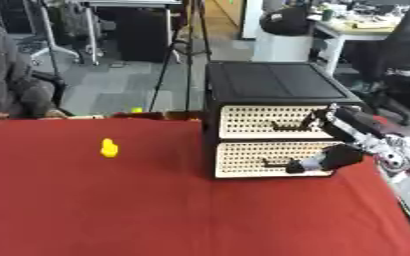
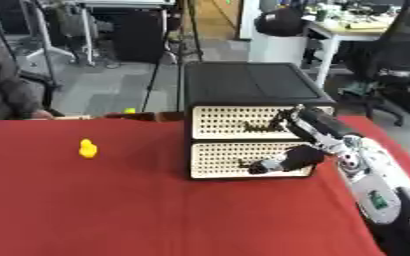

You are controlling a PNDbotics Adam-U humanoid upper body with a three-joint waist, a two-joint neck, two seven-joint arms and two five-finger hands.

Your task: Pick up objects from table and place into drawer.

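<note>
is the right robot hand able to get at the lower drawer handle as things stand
Probably yes. The right robot hand is already at the front of the lower drawer, its fingers at the dark handle, and nothing stands between them. Whether the fingers have closed on the handle cannot be told.

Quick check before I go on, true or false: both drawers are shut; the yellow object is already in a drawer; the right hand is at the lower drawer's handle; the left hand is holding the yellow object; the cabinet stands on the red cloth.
1. Both drawers are shut. True: upper drawer and lower drawer sit flush.
2. The yellow object is in a drawer. False: it lies on the red cloth, left of the cabinet.
3. The right hand is at the lower handle. True.
4. The left hand holds the object. False: no left hand shows.
5. The cabinet stands on the cloth. True.
</note>
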